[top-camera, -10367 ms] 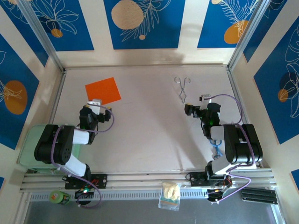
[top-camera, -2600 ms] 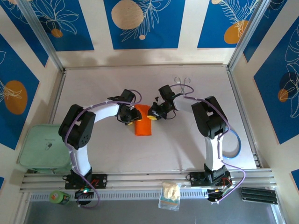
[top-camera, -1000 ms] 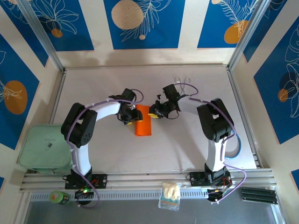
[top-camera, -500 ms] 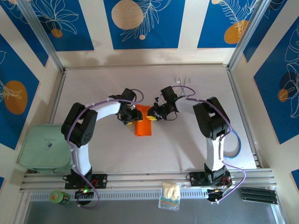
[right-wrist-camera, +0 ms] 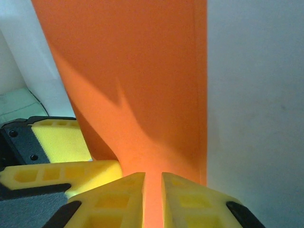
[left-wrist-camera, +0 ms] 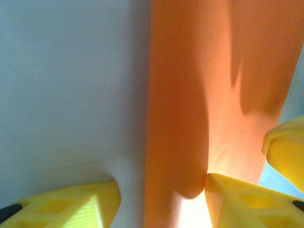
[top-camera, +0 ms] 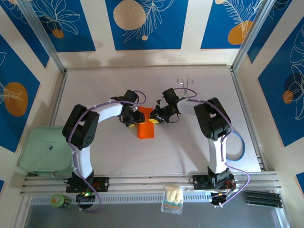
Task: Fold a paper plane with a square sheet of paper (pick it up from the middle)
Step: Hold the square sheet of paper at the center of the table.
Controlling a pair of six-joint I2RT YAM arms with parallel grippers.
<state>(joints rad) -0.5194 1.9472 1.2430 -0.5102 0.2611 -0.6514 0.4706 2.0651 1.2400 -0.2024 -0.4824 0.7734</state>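
Presently finds the table (top-camera: 180,152) much as some ten seconds back, save for the work at its middle. Notes the left arm (top-camera: 102,110) and the right arm (top-camera: 211,118), then drawn in near their bases, now reaching inward to meet at mid-table. Finds the square sheet of paper (top-camera: 145,129), earlier flat and open toward the far left, now doubled over into a narrow strip at the centre, between the two wrists. Judges the first lengthwise fold made, with the nose and wing folds of the paper plane not yet begun. Sees the metal tongs (top-camera: 182,82) untouched at the far side, just behind the right arm. Places the left gripper (top-camera: 131,118) at the far part of the strip's left edge, no different over the last second: jaws spread, one finger (left-wrist-camera: 66,204) on bare table, the other on the paper, nothing gripped. Places the right gripper (top-camera: 155,115) at the far part of the right edge, shifted slightly and narrowed a shade over that second. Reads its jaws, in the right wrist view, as nearly together over the broad orange sheet, not yet pinching it. Takes that as preparation for the next crease, with the left side steadying.
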